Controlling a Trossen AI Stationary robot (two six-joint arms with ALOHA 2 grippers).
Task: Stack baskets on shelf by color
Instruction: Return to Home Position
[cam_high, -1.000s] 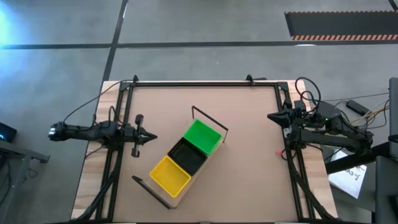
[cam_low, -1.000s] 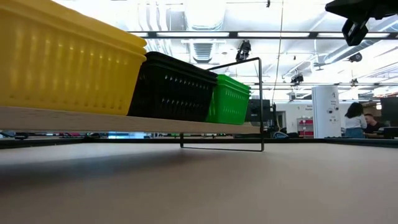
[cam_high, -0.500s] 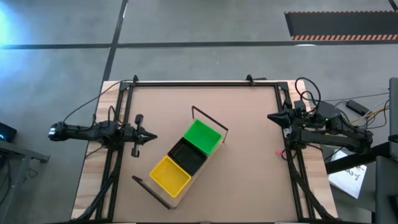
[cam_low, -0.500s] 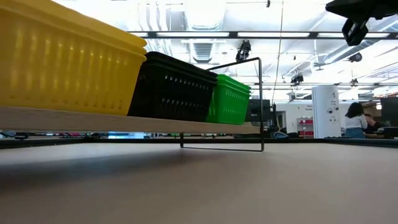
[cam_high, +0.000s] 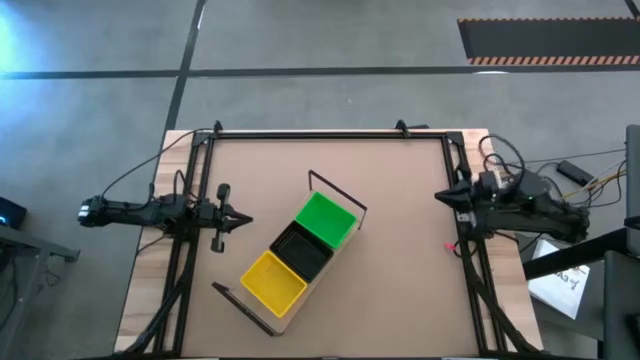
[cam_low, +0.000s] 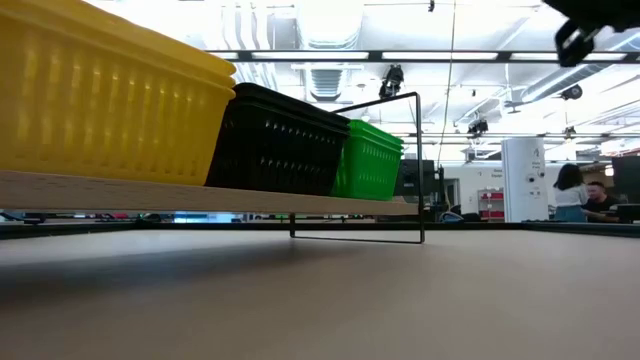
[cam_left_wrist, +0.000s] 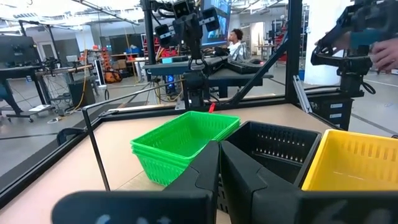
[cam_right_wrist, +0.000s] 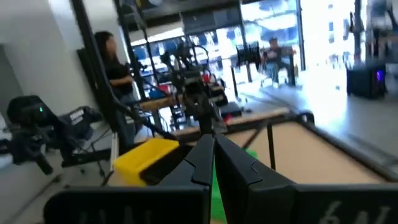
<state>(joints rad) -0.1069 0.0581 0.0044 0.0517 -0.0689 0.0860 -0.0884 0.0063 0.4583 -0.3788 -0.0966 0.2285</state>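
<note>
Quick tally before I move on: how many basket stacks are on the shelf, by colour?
Green stack: 1
Black stack: 1
Yellow stack: 1
Total: 3 stacks on the shelf; the number of baskets within each stack cannot be told.

Right hand (cam_high: 445, 197), dark, two-finger: position altered. It now lies slightly closer to the right edge of the tan rectangular surface (cam_high: 400, 280). Its dark six-joint arm (cam_high: 520, 205) is drawn back and folded more compactly. Low view: the arm has risen, with only its lower part at the top edge.
</note>
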